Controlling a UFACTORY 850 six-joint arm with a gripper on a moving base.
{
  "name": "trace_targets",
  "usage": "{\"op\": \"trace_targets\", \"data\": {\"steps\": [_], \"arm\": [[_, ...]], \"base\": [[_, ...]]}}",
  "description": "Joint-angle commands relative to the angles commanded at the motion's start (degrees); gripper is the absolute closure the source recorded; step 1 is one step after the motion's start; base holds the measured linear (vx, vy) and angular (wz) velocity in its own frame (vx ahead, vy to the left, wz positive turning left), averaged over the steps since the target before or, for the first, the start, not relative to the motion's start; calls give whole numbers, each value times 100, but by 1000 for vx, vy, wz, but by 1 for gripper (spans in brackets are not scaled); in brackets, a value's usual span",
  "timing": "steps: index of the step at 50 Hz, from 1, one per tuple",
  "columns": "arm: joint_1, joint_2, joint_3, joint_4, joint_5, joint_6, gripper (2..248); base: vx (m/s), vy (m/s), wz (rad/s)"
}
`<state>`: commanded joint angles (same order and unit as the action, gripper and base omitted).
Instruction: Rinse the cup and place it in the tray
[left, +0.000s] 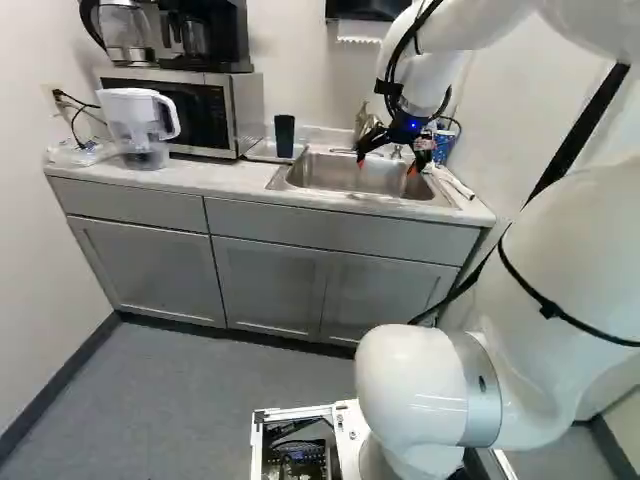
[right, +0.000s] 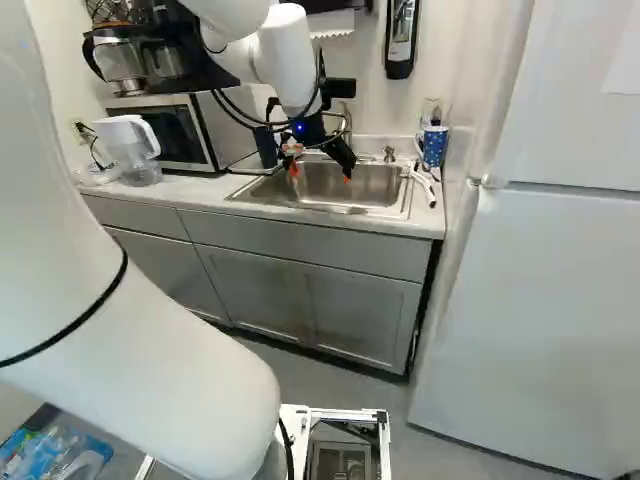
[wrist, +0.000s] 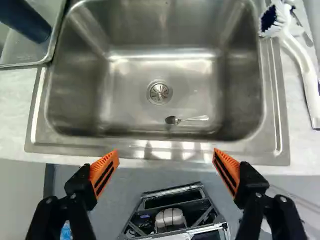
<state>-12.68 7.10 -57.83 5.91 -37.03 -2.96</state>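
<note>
Over a kitchen sink (left: 340, 172), the white arm (left: 570, 240) rises at the right of the left base view, arches across the top and drops its black gripper (left: 387, 167) fingers-down above the basin. Left of the sink, a dark cup (left: 284, 136) stands in a shallow metal tray (left: 262, 152) on the counter (left: 215, 178) — the microwave (left: 245, 110) just beside. Farther left sits a clear pitcher (left: 140, 125) with a white handle; on the microwave, a coffee maker (left: 215, 35) stands next to a glass carafe (left: 125, 35).

From the right base view, the arm sweeps up the left side and bends down over the sink, its two orange-tipped fingers well apart. Part of the cup shows behind the wrist's cables. Beyond the sink's right corner stands a blue patterned mug (right: 435, 146), its contents too small to make out.

Seen from the wrist view, the gripper (wrist: 166, 152) is spread wide, with nothing gripped, its orange pads (wrist: 104, 172) facing each other. Ahead of it lies the sink, holding a lone spoon (wrist: 187, 119) near the drain (wrist: 159, 92). The cup is in the tray beside the basin; across the sink — on the opposite side — a white-handled brush (wrist: 300, 55) lies with its head at the rim.
</note>
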Motion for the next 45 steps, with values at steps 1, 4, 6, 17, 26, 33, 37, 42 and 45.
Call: {"op": "trace_targets", "data": {"steps": [1,4,6,17,26,33,37,42,45], "arm": [[0,0,0,0,0,0,3],[0,0,0,0,0,0,3],[0,0,0,0,0,0,3],[0,0,0,0,0,0,3],[0,0,0,0,0,0,3],[0,0,0,0,0,0,3],[0,0,0,0,0,0,3],[0,0,0,0,0,0,3],[0,0,0,0,0,0,3]], "base": [[-179,17,-259],[-169,9,-250],[-159,6,-234],[-168,8,-247],[-174,15,-217],[-172,13,-203],[-171,14,-189],[-165,16,-174],[-181,22,-151]]}}
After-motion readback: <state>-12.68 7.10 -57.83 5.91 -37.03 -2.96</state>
